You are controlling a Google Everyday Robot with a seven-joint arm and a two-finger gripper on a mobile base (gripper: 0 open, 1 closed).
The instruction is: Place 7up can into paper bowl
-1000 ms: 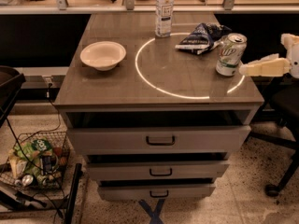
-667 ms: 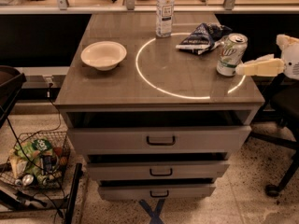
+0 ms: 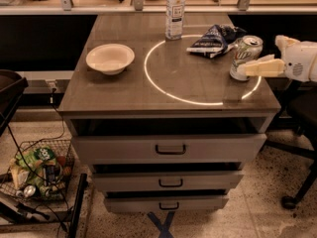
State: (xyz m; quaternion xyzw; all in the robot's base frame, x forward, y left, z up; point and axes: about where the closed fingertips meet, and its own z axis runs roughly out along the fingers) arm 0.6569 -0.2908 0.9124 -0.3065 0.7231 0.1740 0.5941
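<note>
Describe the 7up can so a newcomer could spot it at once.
On the brown drawer cabinet, look to the top's right edge, where the white gripper sits. The 7up can stands there, by a crumpled dark bag. It is short green-and-white metal, unlike the tall clear bottle.

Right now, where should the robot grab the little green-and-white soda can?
Probably around the middle of its round side, coming from the right. The green-and-white aluminium 7up can stands upright near the brown table's right edge, the white gripper is level with it on that side, and a dark crumpled snack bag lies close behind it.
</note>
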